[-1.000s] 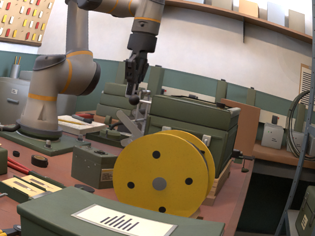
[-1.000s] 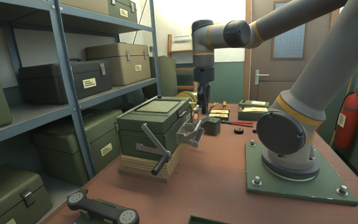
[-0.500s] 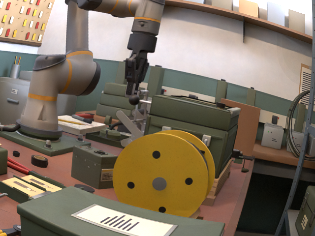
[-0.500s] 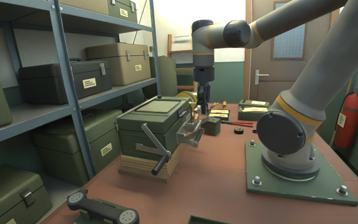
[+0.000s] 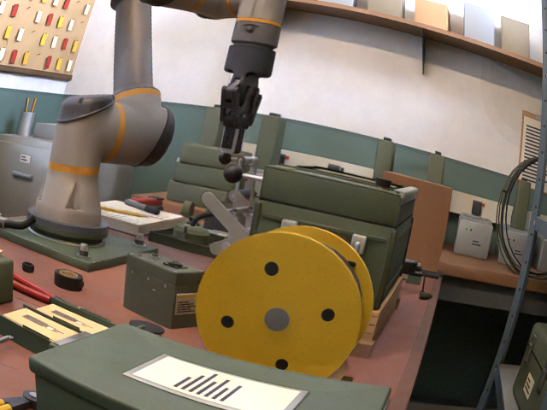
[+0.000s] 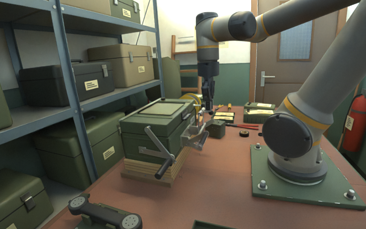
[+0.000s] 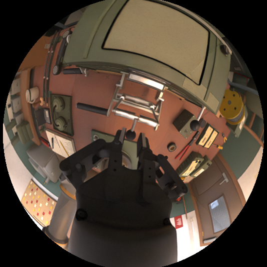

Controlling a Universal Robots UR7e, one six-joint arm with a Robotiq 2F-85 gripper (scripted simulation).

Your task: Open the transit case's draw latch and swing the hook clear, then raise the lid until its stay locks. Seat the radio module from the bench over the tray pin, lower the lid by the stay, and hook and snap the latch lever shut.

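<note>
The green transit case sits on a wooden pallet at the bench's shelf side, lid down. Its draw latch hangs out from the front face, lever swung away and the hook frame standing off the lid edge. A black ball knob tops the latch's stem. My gripper hovers just above that knob, open and holding nothing. The case's stay handle angles down at the side. The small green radio module rests on the bench beyond the latch.
A green box sits behind the yellow cable reel, which stands in front of the case in the side camera. Red pliers, a tape roll and labelled boxes lie farther along. The arm's base plate occupies the right.
</note>
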